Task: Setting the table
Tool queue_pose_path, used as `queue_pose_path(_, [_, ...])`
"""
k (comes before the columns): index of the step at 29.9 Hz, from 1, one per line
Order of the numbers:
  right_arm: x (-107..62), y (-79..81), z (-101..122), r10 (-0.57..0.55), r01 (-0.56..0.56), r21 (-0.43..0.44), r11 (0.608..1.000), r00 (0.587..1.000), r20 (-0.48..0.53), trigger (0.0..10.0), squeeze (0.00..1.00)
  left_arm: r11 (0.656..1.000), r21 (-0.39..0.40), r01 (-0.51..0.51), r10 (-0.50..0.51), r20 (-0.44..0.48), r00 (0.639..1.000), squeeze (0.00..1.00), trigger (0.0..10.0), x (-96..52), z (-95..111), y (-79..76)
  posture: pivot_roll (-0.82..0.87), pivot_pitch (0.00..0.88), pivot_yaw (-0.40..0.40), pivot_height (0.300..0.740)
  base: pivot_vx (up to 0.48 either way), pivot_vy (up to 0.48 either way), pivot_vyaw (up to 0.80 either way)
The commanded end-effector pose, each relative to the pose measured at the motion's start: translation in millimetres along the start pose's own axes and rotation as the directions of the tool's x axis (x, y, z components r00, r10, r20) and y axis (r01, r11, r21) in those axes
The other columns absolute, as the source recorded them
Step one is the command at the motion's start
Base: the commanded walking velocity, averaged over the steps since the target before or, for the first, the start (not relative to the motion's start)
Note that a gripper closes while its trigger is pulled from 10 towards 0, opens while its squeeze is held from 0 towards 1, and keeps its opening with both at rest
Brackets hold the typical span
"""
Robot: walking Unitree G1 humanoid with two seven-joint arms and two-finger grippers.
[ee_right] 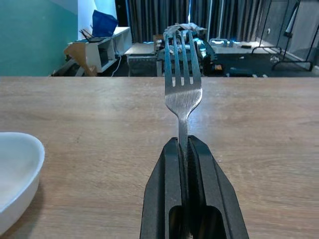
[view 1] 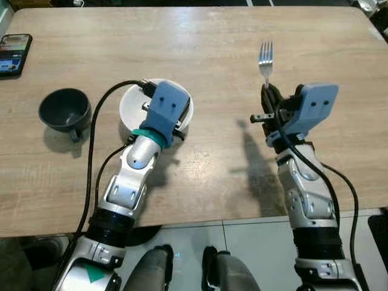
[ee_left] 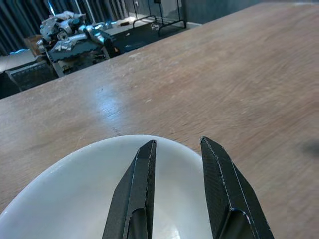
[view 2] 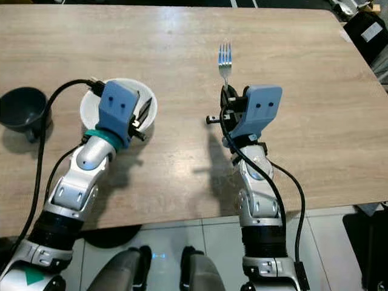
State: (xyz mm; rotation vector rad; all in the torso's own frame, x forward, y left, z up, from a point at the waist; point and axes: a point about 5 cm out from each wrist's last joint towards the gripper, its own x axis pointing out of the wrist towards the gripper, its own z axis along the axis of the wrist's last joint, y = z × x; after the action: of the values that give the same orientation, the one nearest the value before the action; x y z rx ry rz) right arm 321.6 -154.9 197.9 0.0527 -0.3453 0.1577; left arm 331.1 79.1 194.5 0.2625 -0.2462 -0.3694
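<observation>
On the wooden table (view 1: 212, 42), my right gripper (ee_right: 185, 149) is clenched on the handle of a metal fork (view 1: 265, 60). The fork's long axis runs straight out from my fingers, away from me toward the far edge of the table. The tines point away from me, and the handle end is buried between the two black fingers. In the right wrist view the neck of the fork rises from the closed fingertips and the four tines stand above them. The head views show the fork over the right half of the table, well apart from the dishes on my left; whether its tip touches the wood cannot be determined.

My left gripper (ee_left: 177, 172) is released, with a clear gap between its two fingers. It hangs over the white bowl (view 1: 128, 108), fingers pointing across the bowl's interior toward its far rim. The bowl stands upright on the left half of the table.

A dark grey cup (view 1: 64, 110) stands upright near the bowl, farther to my left, not touching it. A phone (view 1: 14, 53) lies flat near the table's far left edge.
</observation>
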Motion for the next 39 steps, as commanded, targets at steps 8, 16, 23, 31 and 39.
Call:
queue_pose_path(8, [-4.7,0.5,-20,0.000,-0.006,-0.047,0.999,0.993,-0.119,10.0,0.00,1.000,-0.014,0.025,-0.025,-0.009,1.000,0.00,10.0,-4.8,-2,-3.1,0.14,0.120,0.025,0.740,0.000,0.000,0.00])
queue_pose_path(16, [-3.4,8.3,-37,0.021,-0.038,-0.082,0.996,0.979,-0.201,10.0,0.00,0.991,0.014,0.132,-0.133,0.029,0.991,0.00,10.0,-9.5,7,-5.1,0.14,0.124,0.026,0.740,0.000,0.000,0.00])
queue_pose_path(23, [13.5,12.9,-53,-0.051,0.043,-0.035,0.998,0.964,-0.260,10.0,0.00,0.953,0.026,0.303,-0.304,0.036,0.952,0.00,10.0,-30.0,12,-7.1,0.18,0.150,0.020,0.740,0.000,0.000,0.00])
queue_pose_path(31, [25.6,42.8,-64,-0.011,0.034,0.071,0.997,0.954,-0.298,10.0,0.00,0.944,0.011,0.330,-0.330,-0.023,0.944,0.00,10.0,-48.0,1,-10.4,0.20,0.189,0.001,0.740,0.000,0.000,0.00])
queue_pose_path(39, [25.5,42.7,-64,-0.020,0.031,0.033,0.999,0.953,-0.302,10.0,0.00,0.947,-0.004,0.320,-0.320,-0.029,0.947,0.00,10.0,-50.6,1,-7.4,0.20,0.197,-0.008,0.740,0.000,0.000,0.00])
